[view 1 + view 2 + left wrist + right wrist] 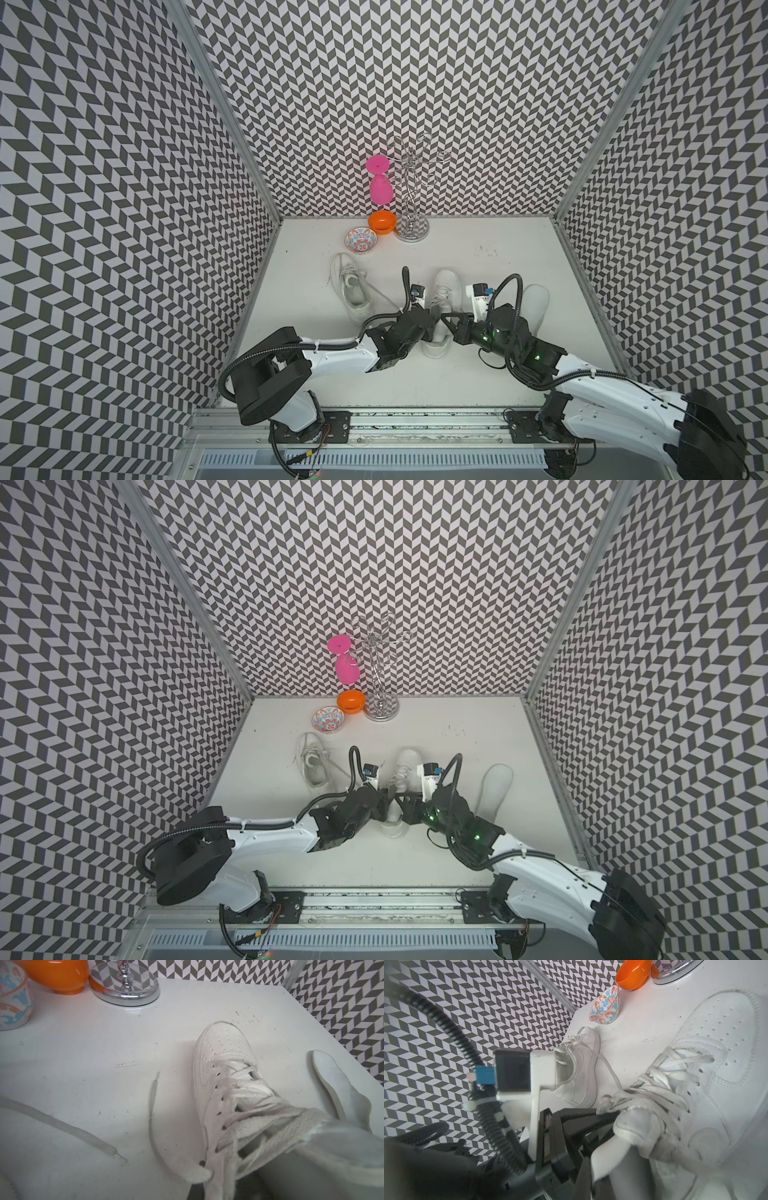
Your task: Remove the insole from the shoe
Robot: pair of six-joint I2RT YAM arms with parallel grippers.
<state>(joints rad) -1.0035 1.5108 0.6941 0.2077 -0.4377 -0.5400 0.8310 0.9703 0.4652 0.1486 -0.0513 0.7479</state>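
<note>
1. The white shoe (445, 282) (406, 760) stands mid-table in both top views, toe toward the top of the frame and heel toward the bottom.
2. A pale strip (604, 1157), apparently an insole, slants out of its mouth under the tongue (635, 1124).
3. The left gripper (434, 318) reaches in from the frame's left, jaws pressed together, pinching the tongue beside the loosened laces.
4. The right gripper (446, 321) meets it from the frame's right. Its jaws are pressed together too, and I cannot tell what they pinch.
5. A loose insole (534, 307) (332, 1078) lies flat on the table (498, 374), right of the shoe and apart from it.
6. A second shoe (353, 291) sits left of centre, with one lace trailing toward the left arm.
7. In the upper centre, a patterned bowl (360, 241), an orange bowl (381, 222) and a chrome stand (411, 235) cluster by the back wall. A pink glass (380, 189) hangs on the stand.
</note>
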